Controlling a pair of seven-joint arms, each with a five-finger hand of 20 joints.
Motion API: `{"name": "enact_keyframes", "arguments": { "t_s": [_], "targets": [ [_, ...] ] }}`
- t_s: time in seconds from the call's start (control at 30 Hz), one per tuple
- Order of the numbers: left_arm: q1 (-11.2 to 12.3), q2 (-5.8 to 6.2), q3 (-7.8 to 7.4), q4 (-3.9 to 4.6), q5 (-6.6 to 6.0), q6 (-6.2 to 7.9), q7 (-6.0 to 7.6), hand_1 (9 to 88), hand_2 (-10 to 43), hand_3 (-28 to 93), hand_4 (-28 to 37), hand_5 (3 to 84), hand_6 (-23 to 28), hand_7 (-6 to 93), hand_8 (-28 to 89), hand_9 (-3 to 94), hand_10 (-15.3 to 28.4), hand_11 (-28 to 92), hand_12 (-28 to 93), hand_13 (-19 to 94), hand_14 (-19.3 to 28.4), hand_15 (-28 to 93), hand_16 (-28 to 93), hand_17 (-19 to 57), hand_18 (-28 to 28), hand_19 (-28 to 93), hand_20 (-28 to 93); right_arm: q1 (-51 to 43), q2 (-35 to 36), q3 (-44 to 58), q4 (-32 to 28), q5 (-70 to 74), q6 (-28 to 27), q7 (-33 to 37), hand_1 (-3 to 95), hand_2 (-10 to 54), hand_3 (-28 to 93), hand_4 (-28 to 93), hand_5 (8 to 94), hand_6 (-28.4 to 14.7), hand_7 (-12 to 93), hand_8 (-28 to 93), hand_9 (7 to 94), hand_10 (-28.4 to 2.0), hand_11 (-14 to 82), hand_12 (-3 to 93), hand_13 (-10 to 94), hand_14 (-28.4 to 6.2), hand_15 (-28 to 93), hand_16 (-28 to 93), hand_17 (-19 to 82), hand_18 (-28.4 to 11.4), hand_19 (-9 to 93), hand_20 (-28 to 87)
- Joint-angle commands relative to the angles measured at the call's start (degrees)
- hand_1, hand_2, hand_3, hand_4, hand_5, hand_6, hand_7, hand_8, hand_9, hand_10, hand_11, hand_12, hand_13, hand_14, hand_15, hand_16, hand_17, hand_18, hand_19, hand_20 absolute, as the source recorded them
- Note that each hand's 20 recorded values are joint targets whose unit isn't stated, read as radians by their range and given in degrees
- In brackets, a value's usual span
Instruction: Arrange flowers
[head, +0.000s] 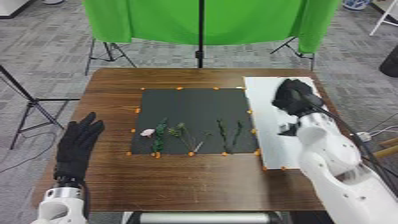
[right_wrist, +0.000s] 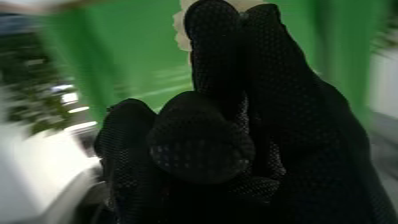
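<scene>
In the head view my right hand (head: 298, 97) is over the white board (head: 274, 147) on the table's right side. My left hand (head: 78, 150) is open at the table's left edge, away from the flowers. On the dark mat (head: 191, 107) lie a pale pink flower (head: 148, 132), a leafy green stem (head: 160, 136), a thin branching sprig (head: 182, 134) and two dark green stems (head: 237, 134). In the right wrist view my right hand (right_wrist: 275, 120) has its thumb against its fingers, shut on a pale ruffled flower (right_wrist: 182, 31), mostly hidden behind the fingertips.
Blurred green leaves (right_wrist: 40, 95) stand beside the right hand in the right wrist view. A small dark shape (head: 289, 130), unclear what, is by the right wrist. Orange markers line the mat. Behind the brown table (head: 178, 182) hangs a green cloth (head: 249, 22) on stands.
</scene>
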Motion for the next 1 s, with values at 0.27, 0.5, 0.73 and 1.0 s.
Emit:
{"name": "enact_keyframes", "arguments": {
  "t_s": [0.27, 0.5, 0.73, 1.0],
  "targets": [
    [-0.8, -0.24, 1.16, 0.22, 0.43, 0.36, -0.22, 18.0, 3.2, 61, -28.3, 41.3, 7.3, 3.2, -5, 41.2, 13.9, 12, 12, 30, 14.4, 8, 1, 3.9, 9.8, 1, 16, 20.0, -29.7, -23.4, 16.9, -2.4, -10.8, -14.9, 67.2, -9.5, 48, -11, 82.3, -2.1, 16, 13, 92.6, -8.6, 17.3, 35.2, 94, 0.0, 59, 33, 70, -7.8, 93, 53],
    [-0.8, 0.51, 1.46, 0.01, 0.19, 0.59, 0.65, 17.6, 3.4, 61, -28.3, 41.4, 7.2, 3.2, -5, 41.2, 13.8, 12, 12, 30, 14.4, 8, 1, 3.9, 9.8, 1, 16, 19.0, -39.2, -20.5, 27.3, -17.0, -12.8, -20.4, 67.0, -9.5, 47, -12, 81.7, -1.4, 16, 11, 92.2, -8.5, 16.1, 34.8, 94, -0.2, 59, 34, 69, -7.8, 93, 53],
    [-1.4, 1.05, 1.91, 0.40, 0.05, -0.16, 0.69, 17.4, 3.4, 61, -28.3, 41.4, 7.3, 3.2, -5, 41.2, 13.9, 12, 12, 30, 14.4, 8, 1, 3.9, 9.8, 1, 16, 19.0, -44.2, -15.2, 34.4, -27.8, -9.4, -23.5, 66.7, -9.5, 48, -13, 80.6, -0.3, 18, 10, 92.0, -8.2, 12.0, 34.4, 94, -0.3, 58, 35, 69, -7.9, 93, 53],
    [-1.9, 1.29, 2.29, 0.80, 0.00, -0.77, 0.75, 16.8, 3.3, 61, -28.3, 41.4, 7.3, 3.1, -5, 41.3, 13.9, 12, 12, 30, 14.4, 8, 1, 3.9, 9.8, 1, 16, 19.8, -47.4, -9.6, 39.4, -36.0, -6.5, -25.6, 65.8, -9.5, 49, -13, 80.1, 0.3, 19, 9, 91.4, -8.3, 9.4, 34.9, 94, -0.2, 58, 35, 68, -8.0, 93, 53]
  ]
}}
